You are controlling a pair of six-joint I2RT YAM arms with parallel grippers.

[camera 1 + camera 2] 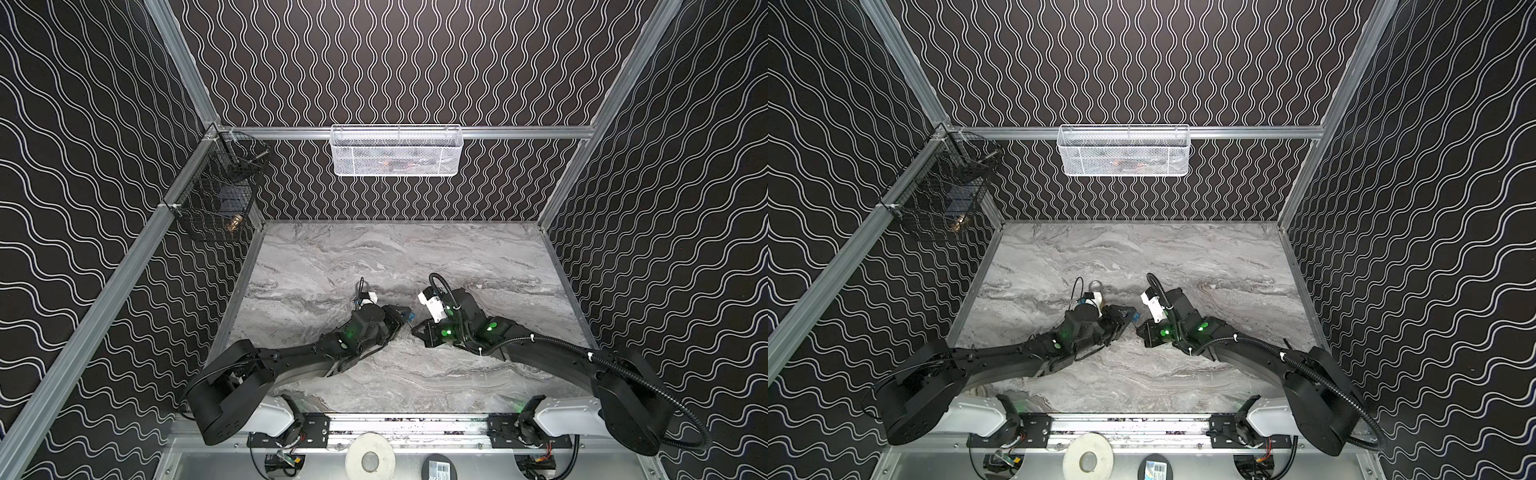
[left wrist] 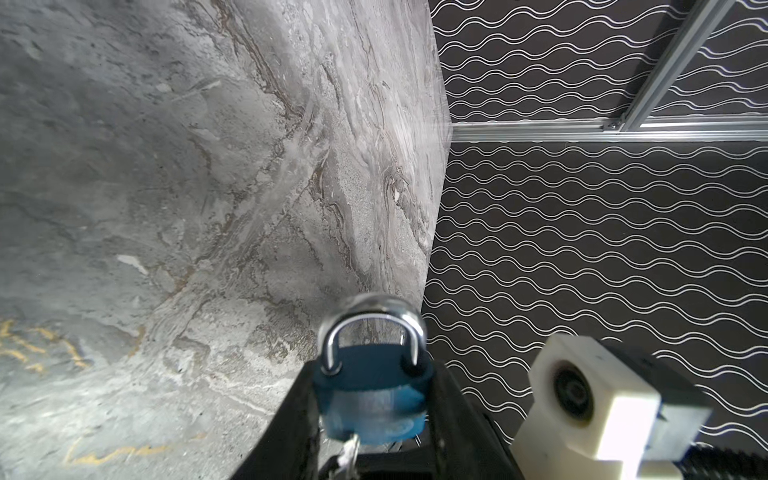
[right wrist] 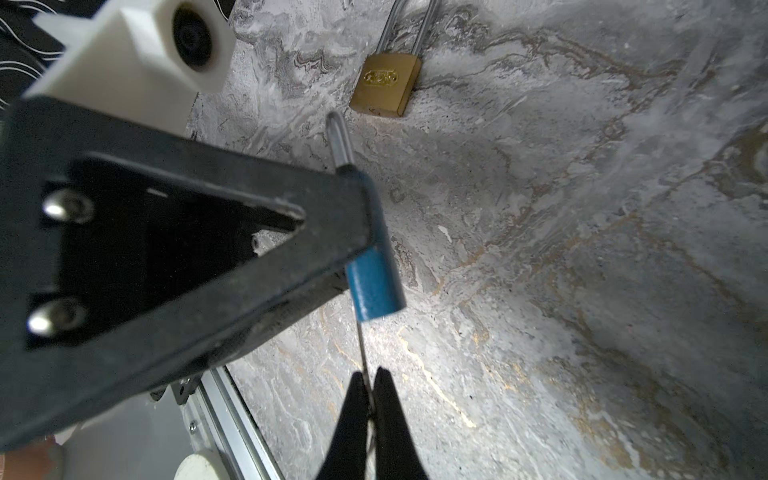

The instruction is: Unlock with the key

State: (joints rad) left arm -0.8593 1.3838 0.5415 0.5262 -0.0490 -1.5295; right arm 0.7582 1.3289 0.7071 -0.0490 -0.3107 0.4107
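The left gripper (image 2: 374, 376) clamps the blue padlock (image 2: 370, 403) between part-open jaws, and the right gripper (image 3: 369, 388), jaws pinched tight, holds what seems the key (image 3: 361, 349) at its base.

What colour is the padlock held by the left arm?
The padlock is blue, with a silver shackle; the left wrist view shows it best.

You've got a blue padlock (image 2: 370, 399) with a silver shackle (image 2: 329, 347), a brass-gold padlock (image 3: 386, 85), a grey marbled tabletop (image 1: 374, 257), black walls (image 1: 415, 62) with white wavy lines, and a white mesh basket (image 1: 395, 151).
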